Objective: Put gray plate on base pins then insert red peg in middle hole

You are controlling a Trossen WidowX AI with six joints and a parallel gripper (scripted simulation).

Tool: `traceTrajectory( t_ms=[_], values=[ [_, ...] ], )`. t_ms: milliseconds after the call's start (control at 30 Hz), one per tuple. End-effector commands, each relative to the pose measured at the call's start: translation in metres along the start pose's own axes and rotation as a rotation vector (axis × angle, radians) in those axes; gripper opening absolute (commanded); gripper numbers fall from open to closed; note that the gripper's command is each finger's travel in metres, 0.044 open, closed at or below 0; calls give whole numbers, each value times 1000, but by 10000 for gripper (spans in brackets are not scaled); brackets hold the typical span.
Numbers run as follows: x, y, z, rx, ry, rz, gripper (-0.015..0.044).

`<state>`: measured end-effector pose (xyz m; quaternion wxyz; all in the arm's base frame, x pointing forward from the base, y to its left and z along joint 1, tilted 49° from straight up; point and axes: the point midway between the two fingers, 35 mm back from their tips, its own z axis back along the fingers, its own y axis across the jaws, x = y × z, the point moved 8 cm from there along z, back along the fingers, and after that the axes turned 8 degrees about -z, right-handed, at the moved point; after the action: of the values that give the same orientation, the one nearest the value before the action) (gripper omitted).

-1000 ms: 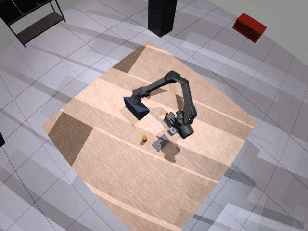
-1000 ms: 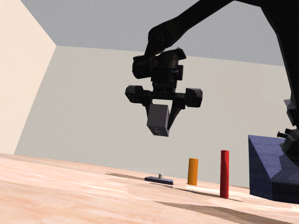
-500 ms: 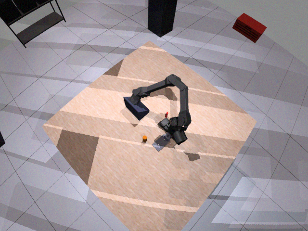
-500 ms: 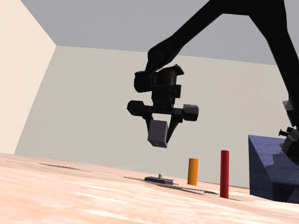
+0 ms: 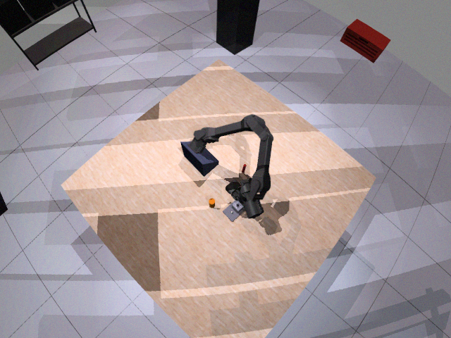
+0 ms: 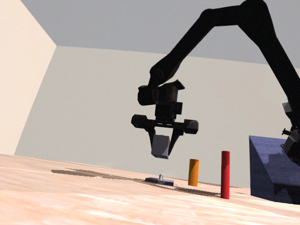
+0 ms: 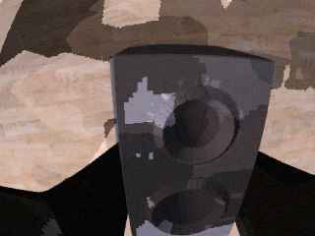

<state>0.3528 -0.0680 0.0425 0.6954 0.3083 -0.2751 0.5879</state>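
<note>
The gray plate [image 5: 235, 208] [image 6: 160, 142] [image 7: 246, 93] is a thick block, held in the air above the base and slightly tilted in the exterior view. My gripper [image 6: 161, 150] [image 7: 175, 144] is shut on it. Two round holes show in its face in the wrist view. The base [image 5: 232, 217] [image 6: 167, 183] lies flat on the table below the plate, with a clear gap between them. One pin [image 5: 232, 212] [image 6: 161, 176] shows; I cannot make out the other. The red peg [image 5: 244, 167] [image 6: 225, 174] stands upright on the table, apart from the gripper.
An orange cylinder [image 5: 211, 203] [image 6: 193, 172] stands upright near the base. A dark blue block with a sloped top [image 5: 206, 167] [image 6: 260, 167] stands by the arm's mount, beyond the red peg. Patchy shadows cross the wooden table [image 5: 218, 254] [image 6: 96, 206].
</note>
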Motion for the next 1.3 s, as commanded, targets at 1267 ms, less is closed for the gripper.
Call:
traceTrajectory(
  t_ms=[1267],
  values=[
    [-24, 4, -14, 3, 2, 6, 0]
  ],
)
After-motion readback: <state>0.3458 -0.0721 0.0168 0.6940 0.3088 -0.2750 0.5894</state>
